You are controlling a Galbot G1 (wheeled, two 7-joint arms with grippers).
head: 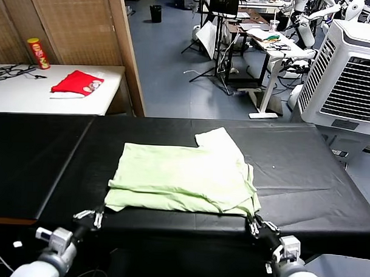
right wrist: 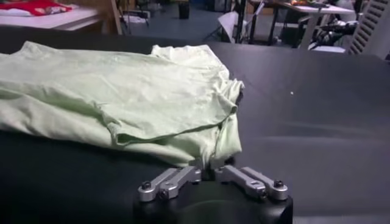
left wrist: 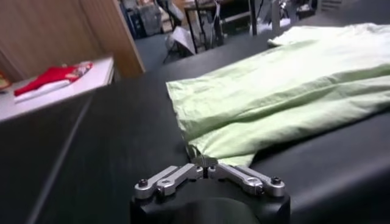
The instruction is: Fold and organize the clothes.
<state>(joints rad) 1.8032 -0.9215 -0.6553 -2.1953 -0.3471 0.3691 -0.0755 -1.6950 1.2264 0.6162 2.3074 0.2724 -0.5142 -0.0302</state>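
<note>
In the head view, the pale green shirt (head: 183, 178) is seen lying folded in layers on the black table (head: 305, 179), its near edge close to the table's front edge. The left end effector (head: 90, 216) is placed just off the shirt's near left corner, the right end effector (head: 255, 226) at the near right corner. A red garment (head: 77, 82) is seen on a white table (head: 22, 90) behind, with a red can (head: 38, 53) standing on it.

In the left wrist view, the left end effector (left wrist: 208, 170) is shown with fingertips drawn together at the shirt's (left wrist: 292, 91) corner; whether cloth is pinched cannot be told.

In the right wrist view, the right end effector (right wrist: 210, 171) appears with fingertips apart against the shirt's (right wrist: 122, 91) hem; a grip cannot be told.
</note>
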